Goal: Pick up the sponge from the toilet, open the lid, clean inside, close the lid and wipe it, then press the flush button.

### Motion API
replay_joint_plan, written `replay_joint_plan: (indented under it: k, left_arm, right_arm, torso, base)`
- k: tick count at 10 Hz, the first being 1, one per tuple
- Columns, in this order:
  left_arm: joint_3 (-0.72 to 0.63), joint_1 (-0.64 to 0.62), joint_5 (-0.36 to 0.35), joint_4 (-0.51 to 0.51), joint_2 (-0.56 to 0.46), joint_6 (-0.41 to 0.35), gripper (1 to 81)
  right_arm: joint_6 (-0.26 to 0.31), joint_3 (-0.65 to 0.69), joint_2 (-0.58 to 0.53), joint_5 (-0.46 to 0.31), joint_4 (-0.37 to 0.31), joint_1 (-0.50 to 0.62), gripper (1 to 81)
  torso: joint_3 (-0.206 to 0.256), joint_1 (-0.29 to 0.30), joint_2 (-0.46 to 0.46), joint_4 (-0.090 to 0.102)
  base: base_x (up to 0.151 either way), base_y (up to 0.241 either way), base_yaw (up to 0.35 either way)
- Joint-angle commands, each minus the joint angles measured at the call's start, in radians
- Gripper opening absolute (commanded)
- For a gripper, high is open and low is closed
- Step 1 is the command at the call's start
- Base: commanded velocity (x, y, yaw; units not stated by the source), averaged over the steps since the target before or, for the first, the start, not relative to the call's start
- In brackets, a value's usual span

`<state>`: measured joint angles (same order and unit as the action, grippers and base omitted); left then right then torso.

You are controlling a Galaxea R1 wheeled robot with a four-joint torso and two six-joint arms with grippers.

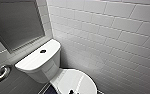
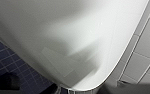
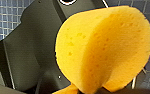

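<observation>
1. The sponge (image 3: 103, 47), orange-yellow and bent into a curve, is pinched at one edge by the right gripper (image 3: 91, 91), which is clamped on it. It hangs in the air, with small-tiled floor behind it.
2. The toilet (image 1: 42, 68) stands in a corner, and its lid (image 1: 77, 81) lies flat and closed over the bowl, in front of the cistern.
3. The flush button (image 1: 43, 51) sits in the middle of the toilet's cistern top, and nothing touches it.
4. The left gripper (image 2: 51, 89) is close against a glossy white curve of the toilet. I cannot tell whether it is open or closed.
5. A white tiled wall (image 1: 111, 37) runs beside the toilet. A framed grey panel (image 1: 16, 22) hangs above the cistern, and a metal grab bar (image 1: 1, 75) is mounted beside the cistern. Dark blue floor tiles (image 2: 6, 60) lie at the toilet's foot.
</observation>
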<state>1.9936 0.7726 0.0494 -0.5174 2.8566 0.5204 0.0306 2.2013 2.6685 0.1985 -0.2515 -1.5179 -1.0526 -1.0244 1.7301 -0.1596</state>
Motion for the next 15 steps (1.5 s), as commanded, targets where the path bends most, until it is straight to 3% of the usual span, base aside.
replay_joint_plan:
  k: [1,4,8,10,14,15]
  left_arm:
    - [-0.082,-0.172,-0.097,0.082,0.006,-0.02,81.1]
    - [-0.222,-0.172,-0.147,0.138,-0.06,-0.019,81.1]
    - [-0.304,-0.163,-0.161,0.143,-0.112,-0.02,81.1]
    - [-0.355,-0.155,-0.203,0.143,-0.149,-0.02,81.1]
    - [-0.417,-0.144,-0.238,0.157,-0.187,-0.023,81.1]
    - [-0.429,-0.144,-0.249,0.157,-0.195,-0.022,81.1]
  right_arm:
    - [-0.003,-0.005,-0.031,-0.073,0.005,0.003,1.0]
    - [-0.001,-0.006,-0.029,-0.074,0.012,0.004,1.0]
    - [0.002,-0.008,-0.029,-0.073,0.014,0.004,1.0]
    - [0.006,-0.009,-0.028,-0.073,0.014,0.004,1.0]
    - [0.008,-0.014,-0.028,-0.073,0.015,0.003,1.0]
    - [0.008,-0.014,-0.028,-0.073,0.015,0.001,1.0]
  torso:
    - [0.0,0.0,0.0,0.0]
    - [0.0,0.0,0.0,0.0]
    - [0.0,0.0,0.0,0.0]
    - [0.0,0.0,0.0,0.0]
    - [0.062,0.0,0.0,0.0]
    - [0.041,0.0,0.0,0.0]
  base:
    - [0.0,0.0,0.0]
    - [0.0,0.0,0.0]
    - [0.0,0.0,0.0]
    - [0.0,0.0,0.0]
    - [0.0,0.0,0.0]
    - [0.0,0.0,0.0]
